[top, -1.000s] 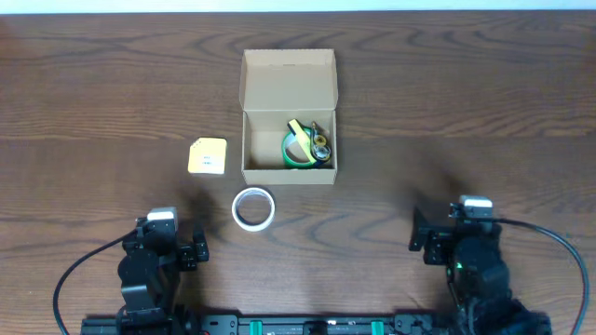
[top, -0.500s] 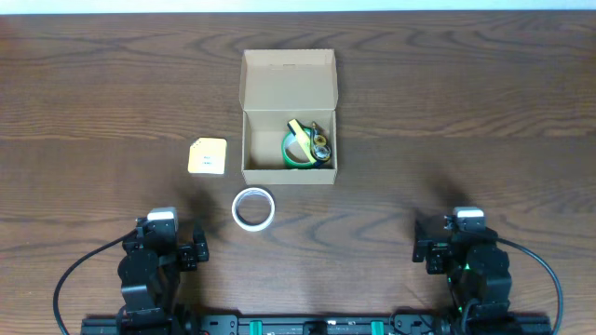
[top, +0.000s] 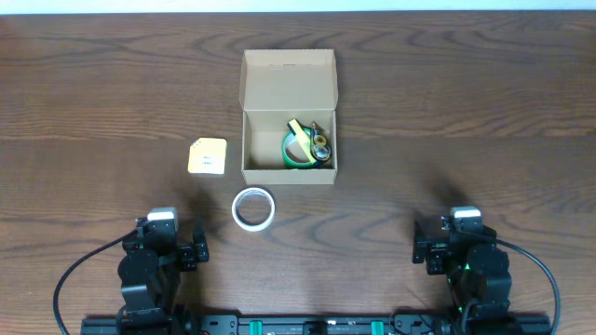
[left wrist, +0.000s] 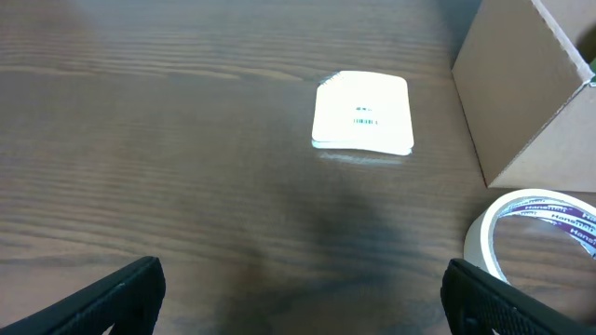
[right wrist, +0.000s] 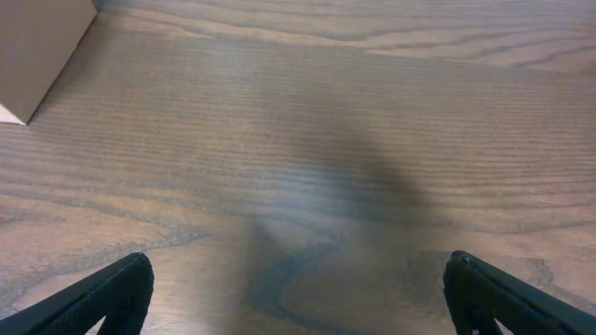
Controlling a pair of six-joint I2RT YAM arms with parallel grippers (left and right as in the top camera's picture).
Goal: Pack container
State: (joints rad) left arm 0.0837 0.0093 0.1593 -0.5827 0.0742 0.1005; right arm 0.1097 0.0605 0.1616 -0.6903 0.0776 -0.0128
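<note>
Both arms sit low at 6 o'clock, left tool (left wrist: 303, 300) and right tool (right wrist: 298, 298) each spread wide, holding nothing. The container (top: 289, 174) sits toward 12 o'clock on the table (top: 466, 93), lid flap (top: 289, 76) laid back. Thin cardboard, I'd judge: light, dentable, apt to slide. Pinch the flap's 12 o'clock edge, gently

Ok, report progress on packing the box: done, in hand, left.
Done: a green tape roll and a small item beside it lie inside the open container. In hand: nothing; the left gripper and right gripper are both open and empty. Left: the white tape roll in front of the container and the yellow pad to its left sit outside, and the lid is not yet closed.
</note>
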